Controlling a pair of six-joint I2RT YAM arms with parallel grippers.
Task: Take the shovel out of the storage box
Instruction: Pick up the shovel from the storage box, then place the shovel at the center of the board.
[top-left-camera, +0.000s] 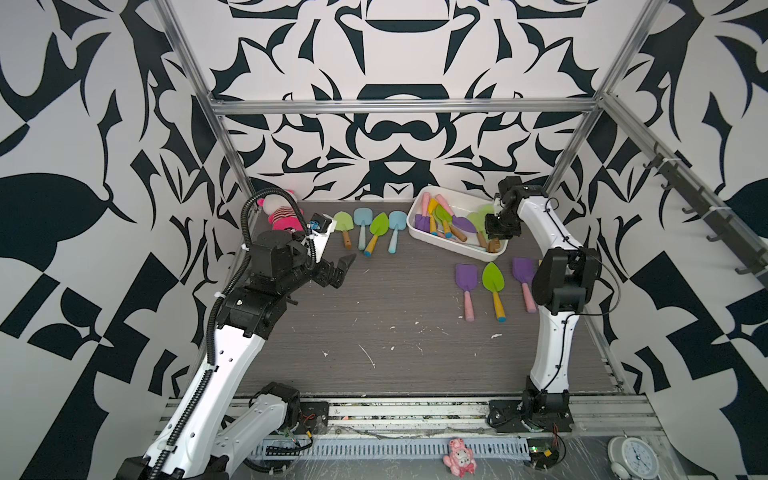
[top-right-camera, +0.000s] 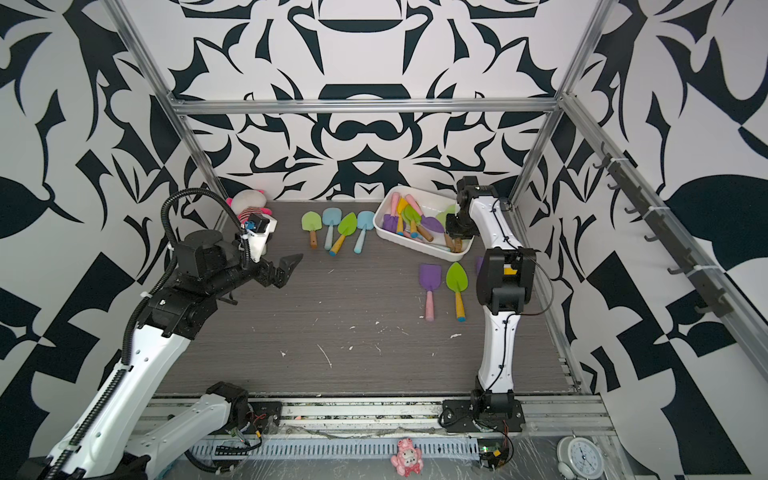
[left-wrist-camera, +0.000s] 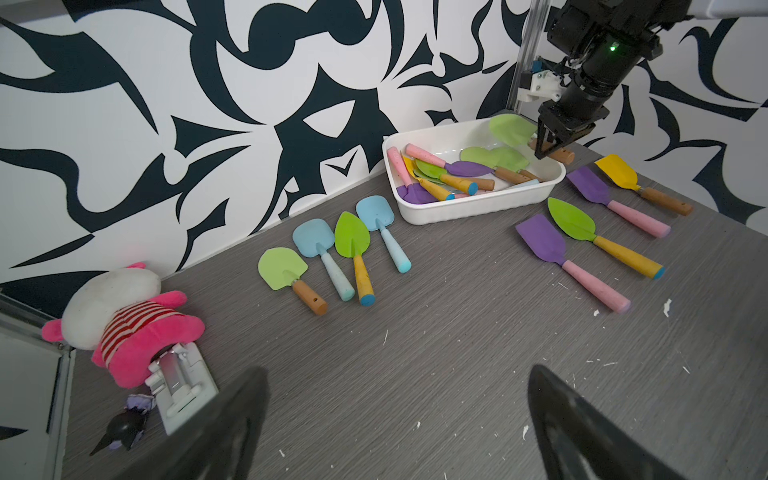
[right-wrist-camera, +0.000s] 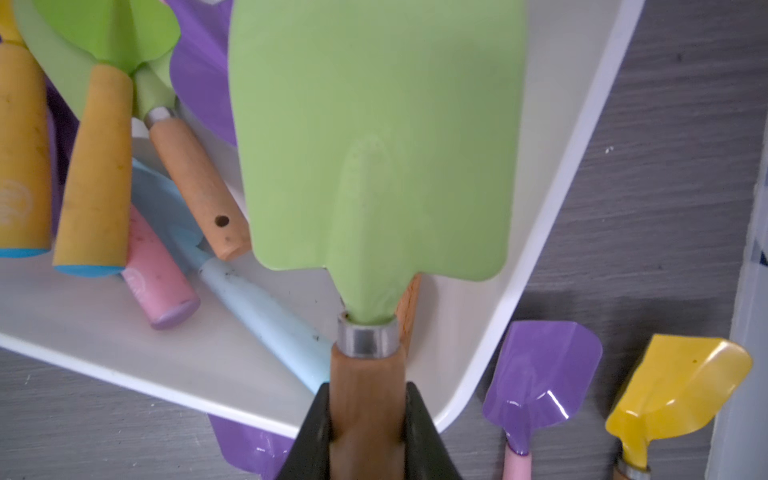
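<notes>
Pinching the green shovel (right-wrist-camera: 374, 145) by its wooden grip, my right gripper (right-wrist-camera: 368, 415) holds its blade over the box (right-wrist-camera: 540, 187) corner, above other shovels (right-wrist-camera: 195, 183) inside. My left gripper (left-wrist-camera: 397, 374) hangs spread wide, well apart. A white handle stamp (right-wrist-camera: 14, 203) is unreadable.

I had bright, even, diffuse light across the whole cell, with only soft, faint shadows under the arms on the grey table (top-left-camera: 374, 299). Both top views showed the frame rails (top-left-camera: 399, 106) straight, with no clear bow. In the left wrist view the fingers (left-wrist-camera: 224, 432) of the left gripper (left-wrist-camera: 397, 374) were dark, unfocused blurs. In the right wrist view the green shovel (right-wrist-camera: 374, 145) looked soft up close, and white glare streaked the purple blade (right-wrist-camera: 540, 374) and the yellow blade (right-wrist-camera: 681, 382).
</notes>
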